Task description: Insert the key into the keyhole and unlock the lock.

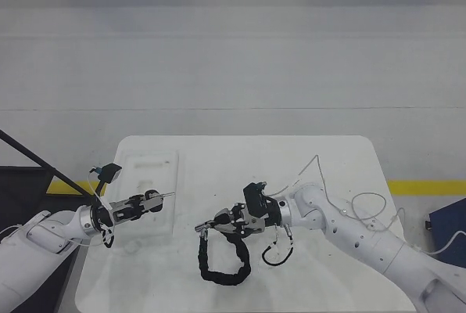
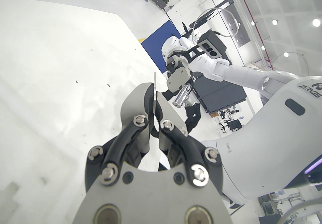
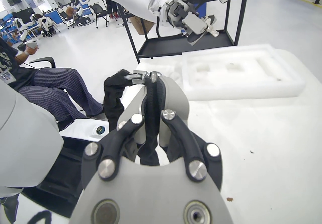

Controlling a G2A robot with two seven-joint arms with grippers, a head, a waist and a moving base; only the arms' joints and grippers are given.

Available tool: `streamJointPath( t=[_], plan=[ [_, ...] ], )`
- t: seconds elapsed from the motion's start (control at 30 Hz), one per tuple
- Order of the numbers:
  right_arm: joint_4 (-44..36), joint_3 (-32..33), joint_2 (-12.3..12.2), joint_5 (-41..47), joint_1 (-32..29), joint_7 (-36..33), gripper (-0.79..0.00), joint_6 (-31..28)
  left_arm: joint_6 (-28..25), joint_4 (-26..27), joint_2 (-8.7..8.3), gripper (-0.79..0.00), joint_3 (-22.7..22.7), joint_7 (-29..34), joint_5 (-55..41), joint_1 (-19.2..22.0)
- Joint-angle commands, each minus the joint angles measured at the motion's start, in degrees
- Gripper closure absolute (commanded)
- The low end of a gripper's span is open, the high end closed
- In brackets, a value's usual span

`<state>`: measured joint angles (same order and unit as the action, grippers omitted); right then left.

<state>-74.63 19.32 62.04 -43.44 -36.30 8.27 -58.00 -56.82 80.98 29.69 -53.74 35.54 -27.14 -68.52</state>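
Key (image 2: 154, 80): pinched flat between the pads of the left gripper (image 2: 154, 94), blade jutting past the fingertips and aimed toward the lock.
Left gripper: we note it closed tight on the key, held over the right side of the foam tray (image 1: 143, 168).
Lock (image 2: 181, 97): silver body jutting past the right gripper's fingertips, raised above the table (image 1: 241, 164) — well apart from the key's tip.
Right gripper: fingers closed on the lock's black-sleeved end.
Chain (image 1: 225, 270): black-sleeved loop hanging from the lock toward the table — we cannot tell whether it touches.
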Motion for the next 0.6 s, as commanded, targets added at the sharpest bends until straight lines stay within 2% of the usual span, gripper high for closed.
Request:
streamJointPath(
  t=[0.0, 0.27, 0.33, 0.57],
  plan=[
    [0.0, -0.02, 0.0, -0.01, 0.0, -0.92, 0.0, 0.0, 0.0, 0.0, 0.0, 0.0, 0.0, 0.0, 0.0, 0.0],
    [0.0, -0.02, 0.0, -0.01, 0.0, -0.92, 0.0, 0.0, 0.0, 0.0, 0.0, 0.0, 0.0, 0.0, 0.0, 0.0],
    [5.16, 0.52, -1.1, 1.4, -0.79, 8.79, 0.0, 0.0, 0.0, 0.0, 0.0, 0.0, 0.0, 0.0, 0.0, 0.0],
    [5.16, 0.52, -1.1, 1.4, -0.79, 8.79, 0.0, 0.0, 0.0, 0.0, 0.0, 0.0, 0.0, 0.0, 0.0, 0.0]
  ],
)
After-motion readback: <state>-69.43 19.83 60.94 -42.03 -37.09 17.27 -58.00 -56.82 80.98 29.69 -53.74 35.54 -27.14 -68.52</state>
